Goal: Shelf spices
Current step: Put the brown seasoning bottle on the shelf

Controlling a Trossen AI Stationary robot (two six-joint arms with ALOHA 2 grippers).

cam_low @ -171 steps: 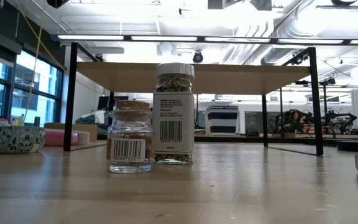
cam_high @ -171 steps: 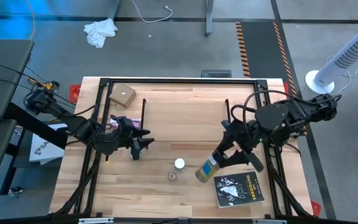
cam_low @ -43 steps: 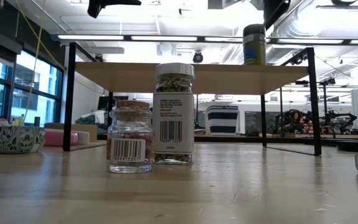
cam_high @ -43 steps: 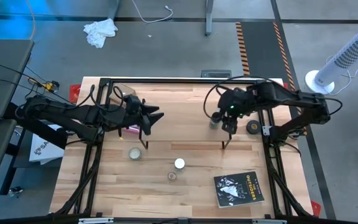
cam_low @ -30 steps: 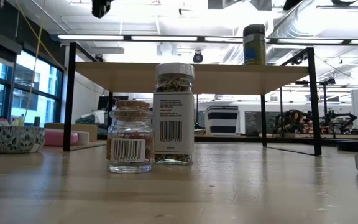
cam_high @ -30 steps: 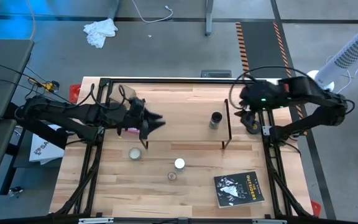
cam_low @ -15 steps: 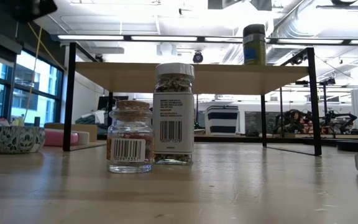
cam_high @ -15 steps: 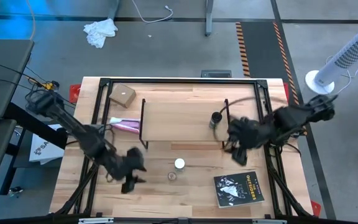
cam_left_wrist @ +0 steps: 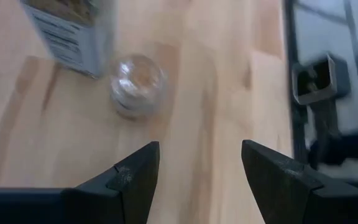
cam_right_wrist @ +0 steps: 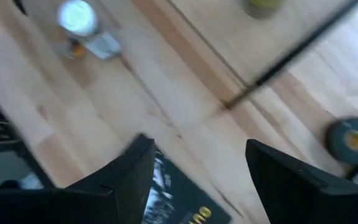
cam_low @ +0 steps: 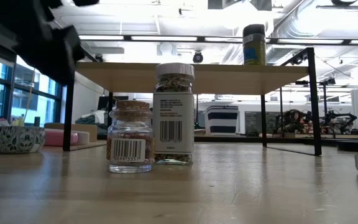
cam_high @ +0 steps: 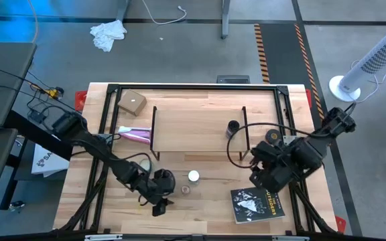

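One dark jar [cam_high: 232,127] already stands on the shelf [cam_high: 198,129]. The left gripper [cam_high: 161,201], fingers partly open and holding nothing, hangs low just beside the small glass jar [cam_high: 185,189], with the white-capped jar [cam_high: 193,176] a little farther on. It probably needs to slide around the glass jar and squeeze. The table edge is close behind it. The right gripper [cam_right_wrist: 197,168] waits open near the book [cam_high: 258,203].

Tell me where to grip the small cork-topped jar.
Grip the small cork-topped jar across its round glass body, just below the cork, coming from above with the open left gripper. It stands upright, and the white-capped jar crowds one side.
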